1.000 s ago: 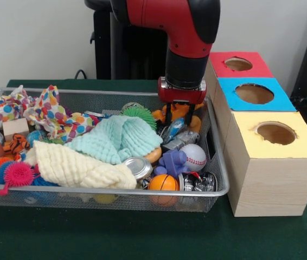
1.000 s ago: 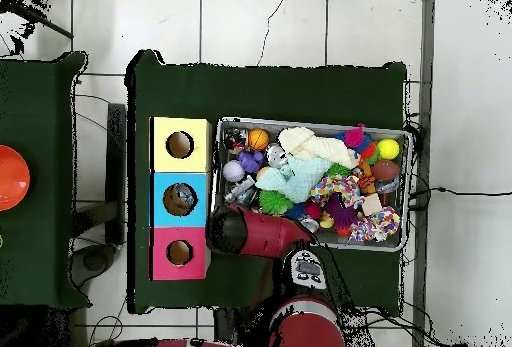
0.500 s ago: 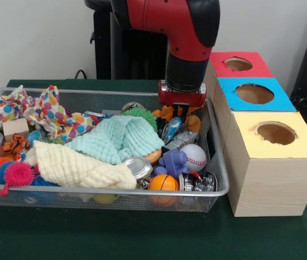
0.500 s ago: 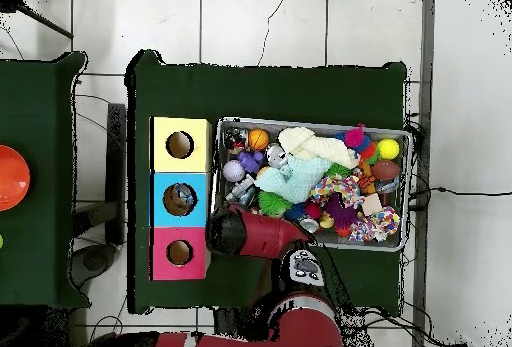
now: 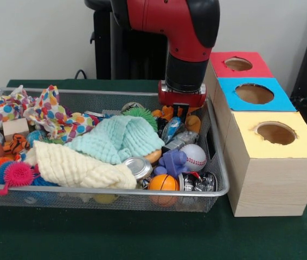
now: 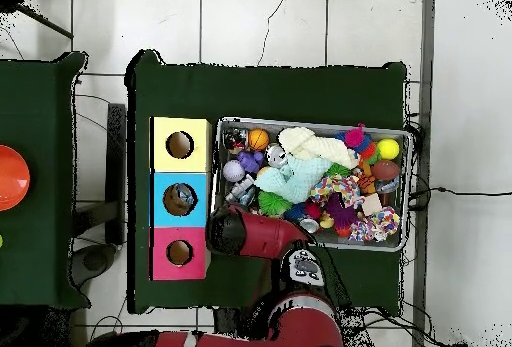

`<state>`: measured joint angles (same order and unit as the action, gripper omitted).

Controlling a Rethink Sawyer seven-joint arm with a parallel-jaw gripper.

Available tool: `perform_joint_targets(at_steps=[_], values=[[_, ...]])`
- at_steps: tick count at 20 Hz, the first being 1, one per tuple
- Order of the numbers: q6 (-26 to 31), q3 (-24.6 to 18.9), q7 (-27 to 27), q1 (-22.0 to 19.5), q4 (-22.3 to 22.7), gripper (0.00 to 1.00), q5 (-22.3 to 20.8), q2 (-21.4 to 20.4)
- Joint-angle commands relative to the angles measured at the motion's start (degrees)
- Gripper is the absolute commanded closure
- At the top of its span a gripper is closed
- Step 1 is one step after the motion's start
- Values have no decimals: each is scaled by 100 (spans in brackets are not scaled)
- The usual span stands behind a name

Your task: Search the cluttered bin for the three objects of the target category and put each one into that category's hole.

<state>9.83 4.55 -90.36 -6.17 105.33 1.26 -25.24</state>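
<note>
Over the bin's (image 5: 218, 162) far right corner the gripper (image 5: 181, 111) is lowered onto an orange toy (image 5: 192, 122); finger state cannot be told. Toy judged light, smooth, likely slippery; best taken across its body. Holes (image 5: 254, 93) are passed just beside.

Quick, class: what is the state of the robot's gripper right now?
Gripper: low in the far corner of the wire mesh bin, among orange toys; whether open or closed, or holding anything, cannot be told.
</note>
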Motion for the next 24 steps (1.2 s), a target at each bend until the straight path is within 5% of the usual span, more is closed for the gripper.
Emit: perform_joint_targets(at_steps=[1,12,13,24], values=[[256,-314,-844,-32,-118,100,41,-177],[493,-361,-782,-124,-87,100,54,-384],[578,-361,-765,-125,-106,0,66,-406],[813,-340,-659,-137,-183,0,10,-453]])
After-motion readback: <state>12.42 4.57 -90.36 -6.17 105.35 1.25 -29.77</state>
